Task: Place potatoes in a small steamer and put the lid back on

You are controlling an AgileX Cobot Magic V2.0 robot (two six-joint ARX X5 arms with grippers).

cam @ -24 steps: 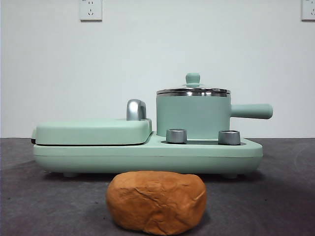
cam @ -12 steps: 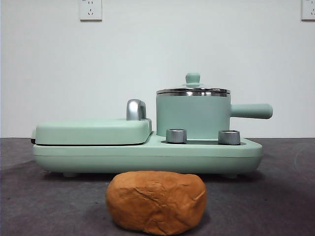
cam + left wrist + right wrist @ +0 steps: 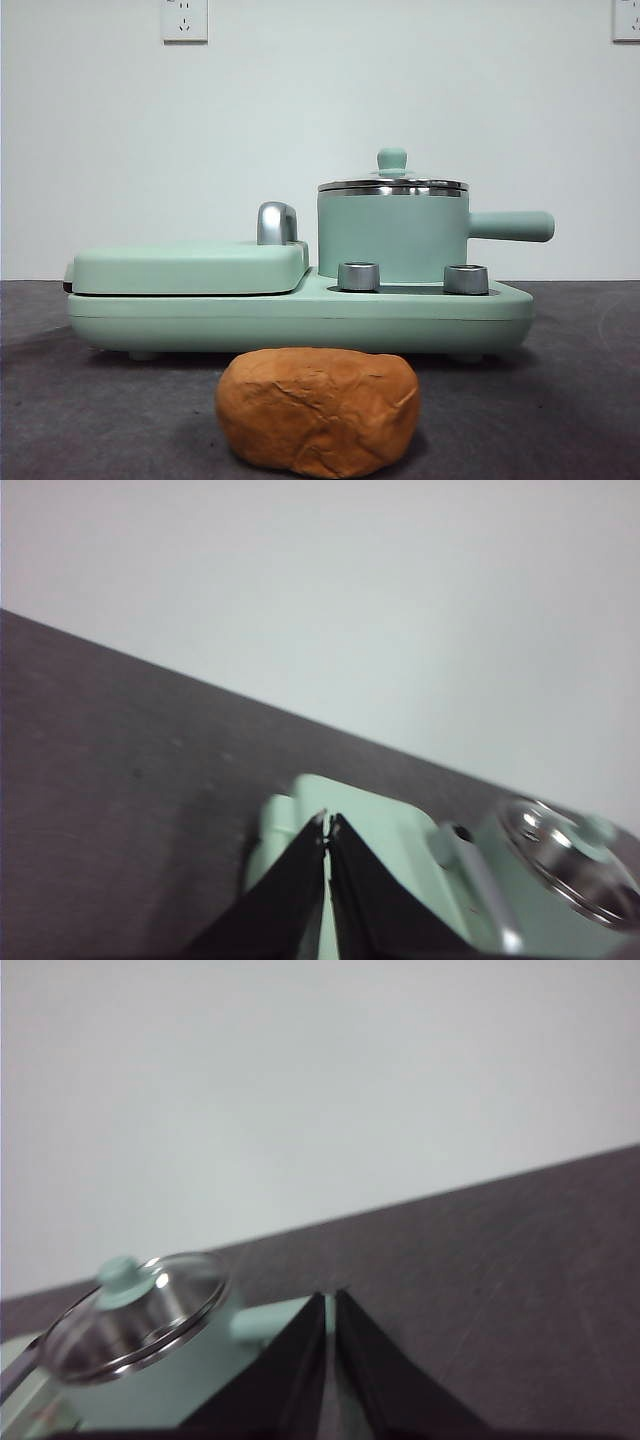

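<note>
An orange-brown wrinkled bread loaf (image 3: 318, 411) lies on the dark table in front of the appliance. The mint green small steamer (image 3: 392, 238) stands on the right half of the base, its straight handle (image 3: 511, 226) pointing right. The glass lid (image 3: 392, 183) with a green knob rests on the steamer; the lid (image 3: 135, 1310) also shows in the right wrist view and the lid (image 3: 570, 856) in the left wrist view. My left gripper (image 3: 327, 825) is shut, held high off to the grill-plate side. My right gripper (image 3: 330, 1298) is shut, high off to the steamer side. Neither arm appears in the front view.
A flat green hinged grill plate (image 3: 188, 268) with a steel hinge handle (image 3: 276, 223) fills the left half of the base (image 3: 300, 318). Two steel knobs (image 3: 358, 276) sit in front of the steamer. A white wall with sockets stands behind.
</note>
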